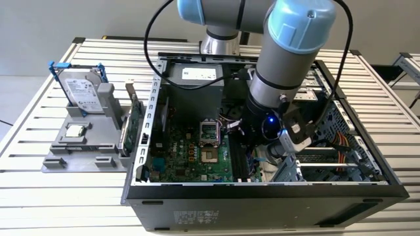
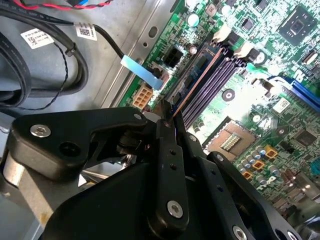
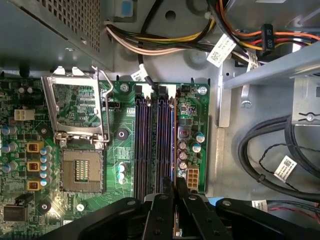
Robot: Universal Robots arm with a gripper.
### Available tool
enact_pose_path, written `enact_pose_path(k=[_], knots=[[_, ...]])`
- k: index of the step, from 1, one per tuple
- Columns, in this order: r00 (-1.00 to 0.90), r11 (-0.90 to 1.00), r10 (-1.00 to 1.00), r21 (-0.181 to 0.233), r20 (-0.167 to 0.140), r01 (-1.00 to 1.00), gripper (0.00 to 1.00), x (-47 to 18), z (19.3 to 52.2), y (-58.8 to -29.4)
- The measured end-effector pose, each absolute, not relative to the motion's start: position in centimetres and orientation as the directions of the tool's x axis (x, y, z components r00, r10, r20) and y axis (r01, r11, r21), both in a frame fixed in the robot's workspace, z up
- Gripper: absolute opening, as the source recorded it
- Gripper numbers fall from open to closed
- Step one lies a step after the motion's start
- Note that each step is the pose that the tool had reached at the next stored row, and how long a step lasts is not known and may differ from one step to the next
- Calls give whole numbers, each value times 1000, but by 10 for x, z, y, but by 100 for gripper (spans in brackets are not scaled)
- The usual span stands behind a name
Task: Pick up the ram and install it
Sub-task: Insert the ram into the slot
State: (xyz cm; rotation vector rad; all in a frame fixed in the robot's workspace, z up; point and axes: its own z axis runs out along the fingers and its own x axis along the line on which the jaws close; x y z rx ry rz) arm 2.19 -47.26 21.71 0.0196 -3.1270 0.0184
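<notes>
Arm (image 1: 282, 73) angled down; claw (image 2: 172, 122) fingers pinched close together, pointing downward.

cables (image 3: 165, 42) and drive cage (image 1: 341, 142) crowding memory slots (image 3: 155, 140)

Slatted white metal table (image 1: 59, 196), plain grey wall (image 1: 66, 19) behind, pale floor (image 1: 16, 93) beside it, even lighting

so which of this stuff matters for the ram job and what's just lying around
Job: ram, held edge-on by the gripper; memory slots on the motherboard.

Lying about: hard drive, expansion card, grey tray, CPU socket, cables.
</notes>
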Motion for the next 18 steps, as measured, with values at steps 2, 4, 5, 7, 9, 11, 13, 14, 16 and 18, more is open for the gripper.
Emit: enact_pose_path(k=[2,4,5,7,9,11,13,14,16,18], knots=[[-1000,1000,-12,-12,15,-13,0,22,217,-473],[-1000,1000,-13,-12,15,-13,0,22,216,-473],[-1000,1000,-13,-12,15,-13,0,22,215,-473],[-1000,1000,-13,-12,15,-13,0,22,215,-472],[-1000,1000,-13,-12,15,-13,0,22,215,-472],[-1000,1000,-13,-12,15,-13,0,22,214,-472],[-1000,1000,-13,-12,15,-13,0,22,213,-472],[-1000,1000,-13,-12,15,-13,0,22,213,-471],[-1000,1000,-13,-12,15,-13,0,22,212,-472],[-1000,1000,-13,-12,15,-13,0,22,212,-472]])
